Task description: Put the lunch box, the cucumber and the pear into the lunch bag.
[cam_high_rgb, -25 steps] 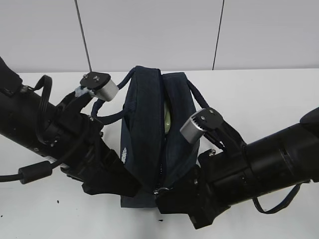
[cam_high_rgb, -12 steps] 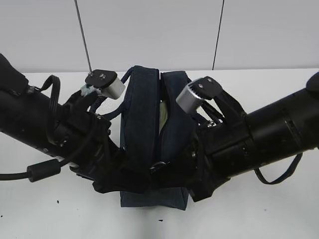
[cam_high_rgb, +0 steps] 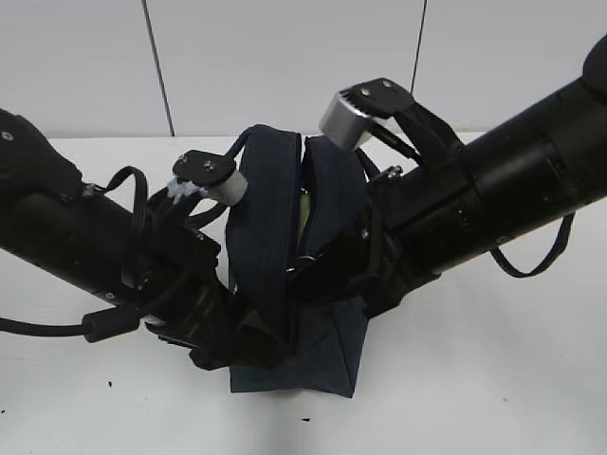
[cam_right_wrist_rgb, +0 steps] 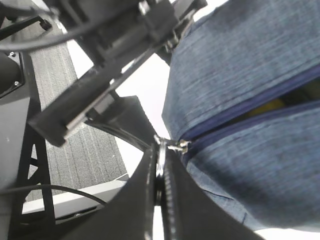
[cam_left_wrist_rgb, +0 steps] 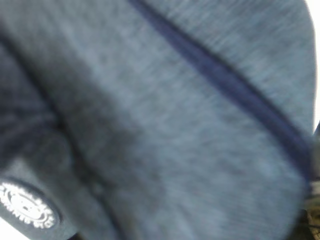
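Observation:
The dark navy lunch bag (cam_high_rgb: pixel 270 218) stands mid-table between both arms; its fabric fills the left wrist view (cam_left_wrist_rgb: pixel 200 125). My right gripper (cam_right_wrist_rgb: pixel 161 165) is shut on the metal ring pull (cam_right_wrist_rgb: pixel 160 150) of the zipper, partway up the bag (cam_high_rgb: pixel 296 265). My left gripper (cam_high_rgb: pixel 251 346) clamps the bag's lower left side, its fingers sunk in creased fabric. Through the narrow slot a pale green strip of the lunch box (cam_high_rgb: pixel 303 210) shows, and a yellow patch, likely the pear (cam_right_wrist_rgb: pixel 270 106). The cucumber is hidden.
The white table (cam_high_rgb: pixel 493 379) carries the bag, with a white panelled wall (cam_high_rgb: pixel 285 66) behind. A padded bag handle (cam_high_rgb: pixel 531 261) loops out under the right arm. The right wrist view shows the left arm (cam_right_wrist_rgb: pixel 100 75) close by and grey floor (cam_right_wrist_rgb: pixel 75 145) past the table edge.
My right gripper has drawn the ring pull from the bag's near bottom end up along the zipper, shortening the open slot. The right arm rose; the left arm shifted in against the bag.

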`<action>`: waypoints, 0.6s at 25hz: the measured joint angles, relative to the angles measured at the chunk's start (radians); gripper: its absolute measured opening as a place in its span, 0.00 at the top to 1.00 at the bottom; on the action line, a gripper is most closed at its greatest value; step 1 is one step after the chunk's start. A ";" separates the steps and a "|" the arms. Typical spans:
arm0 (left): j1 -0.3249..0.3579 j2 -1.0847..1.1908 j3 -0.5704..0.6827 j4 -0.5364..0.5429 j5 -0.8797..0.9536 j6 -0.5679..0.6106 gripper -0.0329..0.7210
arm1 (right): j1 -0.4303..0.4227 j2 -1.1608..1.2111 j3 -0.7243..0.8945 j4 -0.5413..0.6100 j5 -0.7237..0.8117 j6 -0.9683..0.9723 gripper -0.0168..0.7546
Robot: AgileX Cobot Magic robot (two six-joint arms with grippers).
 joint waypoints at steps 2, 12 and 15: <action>0.000 0.005 0.000 0.000 -0.004 0.000 0.36 | 0.000 0.000 -0.025 -0.029 0.006 0.029 0.97; -0.001 0.008 0.000 0.027 -0.018 0.000 0.91 | -0.011 -0.001 -0.074 -0.050 -0.012 0.073 0.97; -0.001 0.008 0.000 0.031 -0.020 0.000 0.95 | -0.013 -0.001 -0.074 -0.050 -0.026 0.078 0.97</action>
